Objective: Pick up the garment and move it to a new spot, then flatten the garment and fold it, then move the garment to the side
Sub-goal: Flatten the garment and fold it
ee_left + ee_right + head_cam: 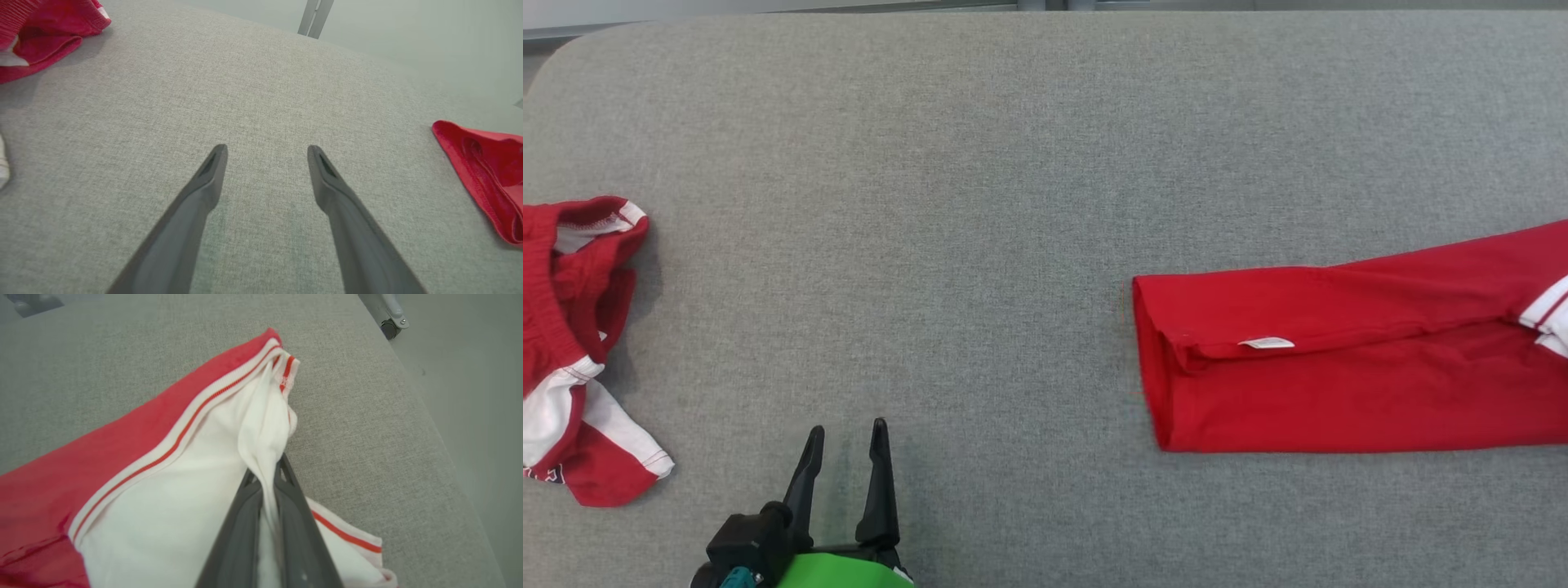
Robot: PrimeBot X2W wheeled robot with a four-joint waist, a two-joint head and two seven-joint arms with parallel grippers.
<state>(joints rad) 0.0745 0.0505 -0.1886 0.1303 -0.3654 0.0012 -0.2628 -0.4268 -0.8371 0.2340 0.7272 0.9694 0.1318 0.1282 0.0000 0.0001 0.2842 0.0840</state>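
Folded red garment with white striped trim lies at right of the grey woven-cloth tabletop, near its edge, running off the head view. Grip: right jaws pinched shut on its white fold, perhaps a sleeve. Idle: left jaws wide apart, empty, over bare surface. Crumpled red-and-white cloth at left edge, with an open middle between the two.

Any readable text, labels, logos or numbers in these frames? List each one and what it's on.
Nothing legible.
White tag on the red garment at the right: no print can be made out, either blank or too small.
Dark print on the crumpled red-and-white garment at the left: cut off by the frame edge, unreadable.
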